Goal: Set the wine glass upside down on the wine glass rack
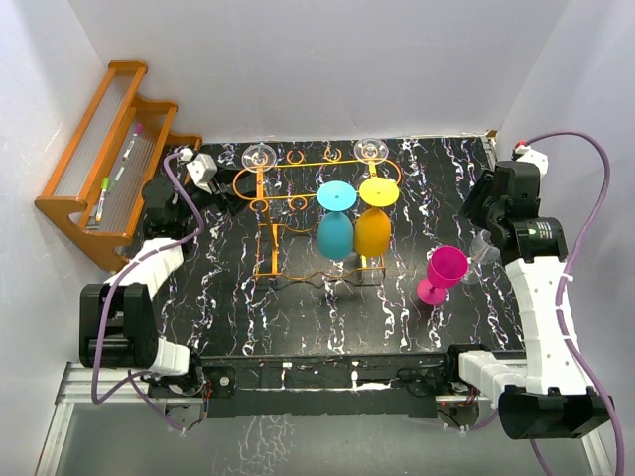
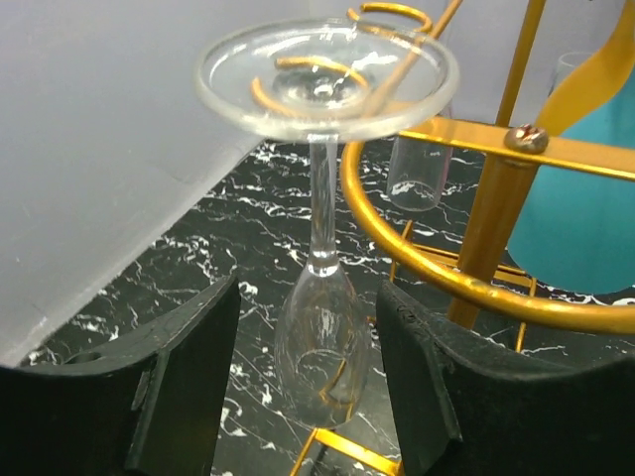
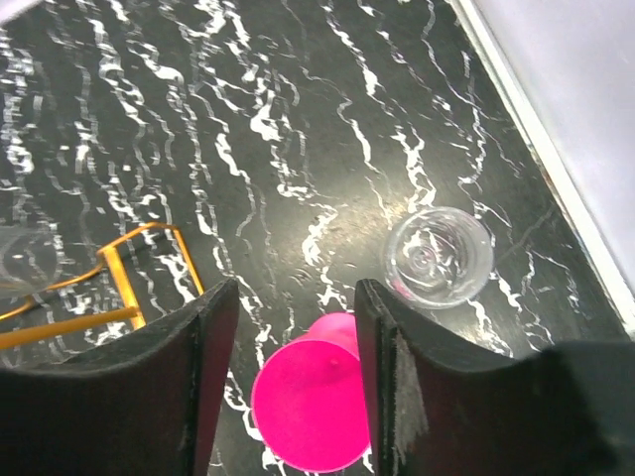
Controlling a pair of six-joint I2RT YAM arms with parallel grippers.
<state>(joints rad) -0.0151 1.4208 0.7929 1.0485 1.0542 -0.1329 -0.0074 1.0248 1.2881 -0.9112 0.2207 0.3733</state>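
Black marbled desk (image 1: pixel 248 317) was shown with a clear wine glass (image 2: pixel 322 317) hung upside down on the wine glass rack (image 2: pixel 493 218) between parted left jaws, while a pink glass (image 3: pixel 313 402) was left upright under parted right jaws.

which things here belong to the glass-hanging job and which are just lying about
Job: wine glass rack; pink glass and loose clear glass standing on the table; hung clear glass, cyan glass, yellow glass, upside down on the rack.
Lying about: wooden shelf; pens on it.
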